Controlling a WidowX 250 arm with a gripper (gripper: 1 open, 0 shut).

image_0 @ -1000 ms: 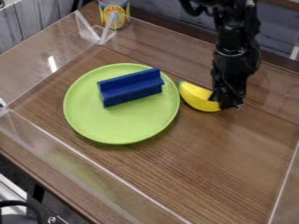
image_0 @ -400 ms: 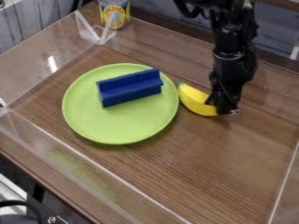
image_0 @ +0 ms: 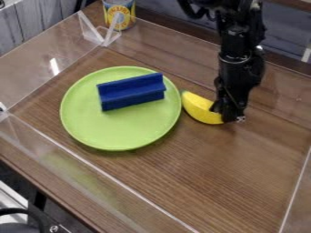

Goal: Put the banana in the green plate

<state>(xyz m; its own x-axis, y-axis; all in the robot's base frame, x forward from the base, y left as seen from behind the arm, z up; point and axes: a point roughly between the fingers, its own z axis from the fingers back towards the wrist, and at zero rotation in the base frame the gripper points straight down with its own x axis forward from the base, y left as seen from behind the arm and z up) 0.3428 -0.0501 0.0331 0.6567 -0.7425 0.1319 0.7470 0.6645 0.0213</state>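
1. Wooden table (image_0: 183,173): brown grain, takes up most of the view, with clear acrylic walls standing along its edges.
2. Green plate (image_0: 85,123): large, round, lime-coloured, lying flat on the left half of the table. Its right rim sits just beside the banana; I cannot tell whether the two touch.
3. My arm: black, coming down from the top of the view, pointing straight down at the table to the right of the plate.
4. Blue block (image_0: 131,90): rectangular, lying inside the plate, in its upper-right part, long side running roughly left to right.
5. My gripper (image_0: 228,111): low over the table, fingers down around the right end of the banana. The fingers stand partly closed and look set on either side of the fruit, so I read this as a grasp on the banana.
6. Banana (image_0: 199,108): small, yellow, curved, on the wood just right of the plate, not in the plate. Its right end is hidden behind my fingers.
7. Yellow can (image_0: 118,13): far back, top left, beyond the acrylic wall.
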